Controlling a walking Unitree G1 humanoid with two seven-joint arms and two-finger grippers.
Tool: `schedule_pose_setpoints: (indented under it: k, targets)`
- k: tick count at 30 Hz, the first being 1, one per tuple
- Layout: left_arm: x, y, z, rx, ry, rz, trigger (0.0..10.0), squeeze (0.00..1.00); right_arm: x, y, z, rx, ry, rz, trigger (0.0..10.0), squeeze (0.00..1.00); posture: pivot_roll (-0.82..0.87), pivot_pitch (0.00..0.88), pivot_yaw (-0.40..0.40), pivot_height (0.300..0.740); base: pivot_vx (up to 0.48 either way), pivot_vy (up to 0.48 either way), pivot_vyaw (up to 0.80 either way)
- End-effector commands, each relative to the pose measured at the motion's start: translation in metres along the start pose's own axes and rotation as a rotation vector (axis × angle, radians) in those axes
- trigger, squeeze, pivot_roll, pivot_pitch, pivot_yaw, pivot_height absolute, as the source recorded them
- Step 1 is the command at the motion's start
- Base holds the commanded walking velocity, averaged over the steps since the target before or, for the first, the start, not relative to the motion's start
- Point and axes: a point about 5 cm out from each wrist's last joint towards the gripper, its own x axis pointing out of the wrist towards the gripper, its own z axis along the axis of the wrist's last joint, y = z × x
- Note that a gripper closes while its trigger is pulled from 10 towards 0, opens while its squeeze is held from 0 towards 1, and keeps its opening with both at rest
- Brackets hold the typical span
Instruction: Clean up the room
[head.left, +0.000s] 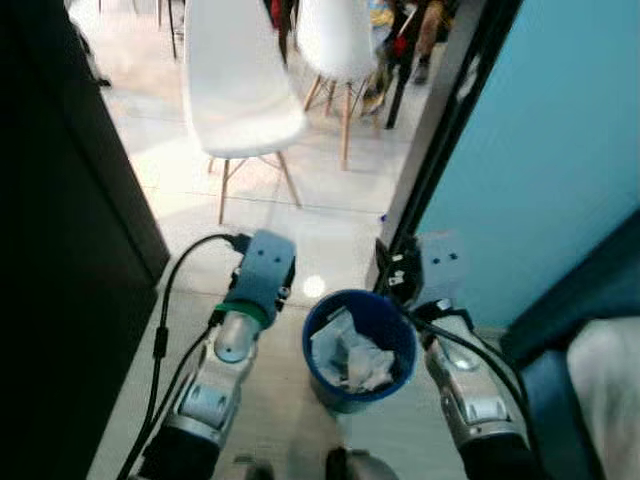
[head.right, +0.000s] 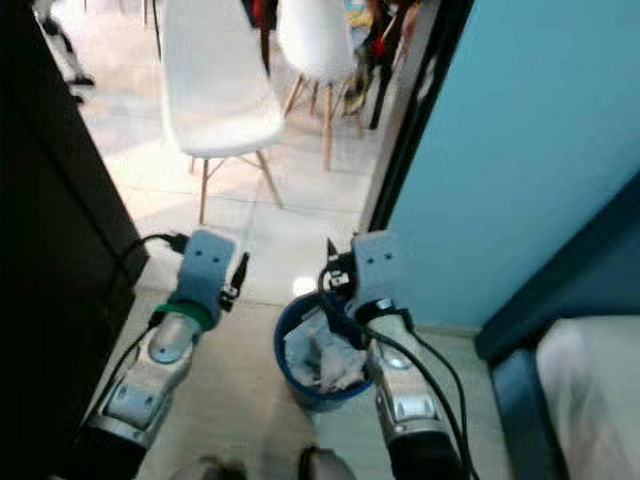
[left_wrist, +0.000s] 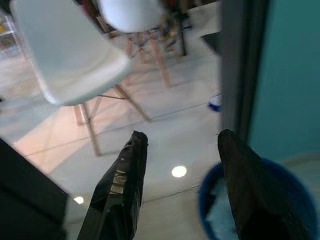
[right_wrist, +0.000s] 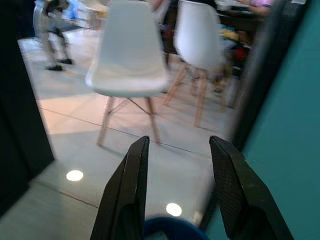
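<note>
The left gripper (left_wrist: 180, 145) and right gripper (right_wrist: 177, 147) hung wide apart and empty, a blue bin (head.left: 358, 345) of crumpled paper (head.left: 350, 355) just below both jaws

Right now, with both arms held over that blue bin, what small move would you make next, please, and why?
Probably lower both arms to grip the blue bin by its rim. It holds crumpled paper, and the open left end effector and open right end effector hold nothing, one at each side of it.

Pale tiled floor (head.left: 330, 230) with glare spots, two white chairs (head.left: 240, 90) on wooden legs, teal wall (head.left: 540, 150) beside them.
</note>
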Motion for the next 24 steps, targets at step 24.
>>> schedule_pose_setpoints:
  k: [24]
  targets:
    - [-0.0007,-0.0023,-0.0116,0.009,0.014,-0.004,10.0,0.00,-0.0025,0.0026,-0.0049,0.005,0.051,-0.008,10.0,0.00,-0.14,0.043,0.019,0.738,-0.398,0.000,0.00]
